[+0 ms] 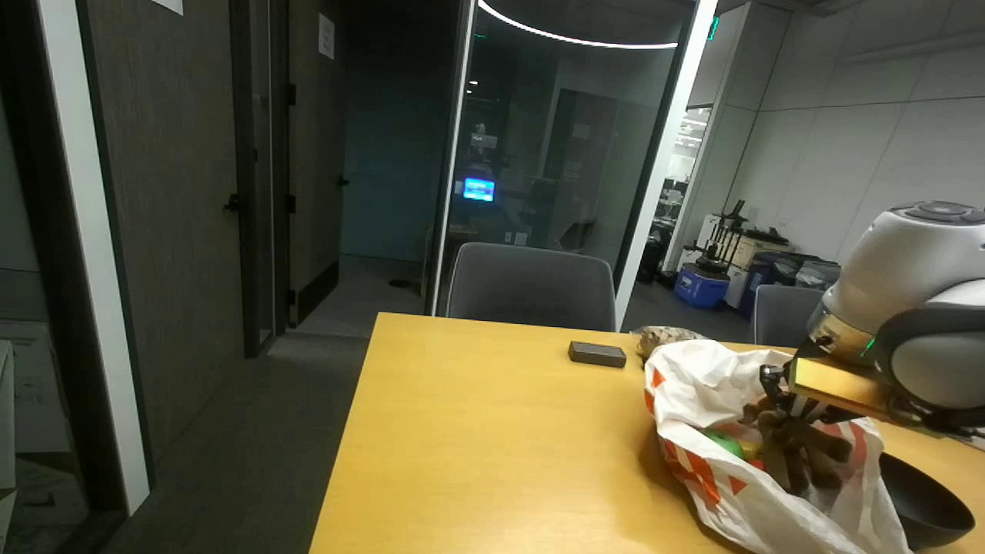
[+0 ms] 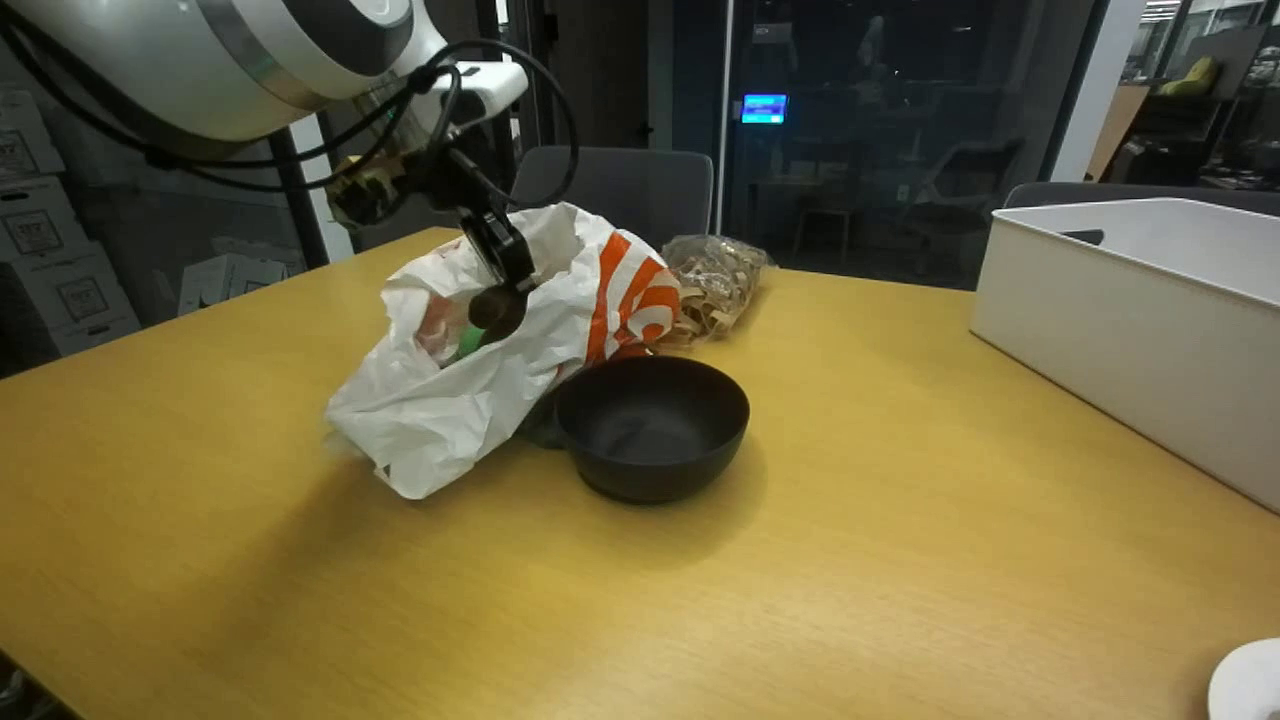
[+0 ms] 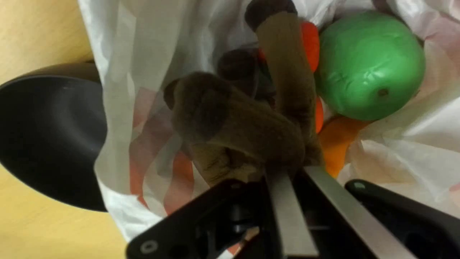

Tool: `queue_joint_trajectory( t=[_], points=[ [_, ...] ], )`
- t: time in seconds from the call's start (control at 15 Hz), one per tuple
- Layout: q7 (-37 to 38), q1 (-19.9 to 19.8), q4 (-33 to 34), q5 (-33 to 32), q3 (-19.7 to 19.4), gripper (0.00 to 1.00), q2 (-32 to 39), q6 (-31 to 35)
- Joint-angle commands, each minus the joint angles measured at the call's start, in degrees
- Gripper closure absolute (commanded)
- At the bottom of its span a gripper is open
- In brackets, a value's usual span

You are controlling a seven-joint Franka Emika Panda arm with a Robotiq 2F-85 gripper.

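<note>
My gripper (image 3: pixel 294 173) is shut on a brown plush toy (image 3: pixel 248 126) with long limbs and dark tips. The toy hangs in the mouth of a white plastic bag (image 3: pixel 118 108) with orange-red markings. In an exterior view the toy (image 1: pixel 800 450) and gripper (image 1: pixel 796 408) are at the bag's opening (image 1: pixel 716 369). They also show in an exterior view, gripper (image 2: pixel 515 270), toy (image 2: pixel 498 312), bag (image 2: pixel 430 420). Beside the toy in the bag lie a green round thing (image 3: pixel 372 68), small red-orange pieces (image 3: pixel 309 46) and an orange thing (image 3: pixel 334 144).
A black bowl (image 2: pixel 650 430) stands close beside the bag. A clear bag of brown paper-like pieces (image 2: pixel 715 290) lies behind it. A small dark block (image 1: pixel 597 354), a white bin (image 2: pixel 1130 330) and part of a white dish (image 2: pixel 1250 680) are on the table.
</note>
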Motion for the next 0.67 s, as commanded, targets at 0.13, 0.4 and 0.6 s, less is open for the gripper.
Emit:
queue_joint_trajectory(
  t=[0.13, 0.4, 0.6],
  points=[
    [11.95, 1.99, 4.52, -9.71, -1.48, 0.73, 5.87, -0.43],
    [5.12, 3.39, 4.16, -0.89, -2.75, 0.45, 5.43, -1.16],
    [0.32, 3.32, 2.94, 5.23, -3.96, 0.23, 1.2, -2.96]
  ],
)
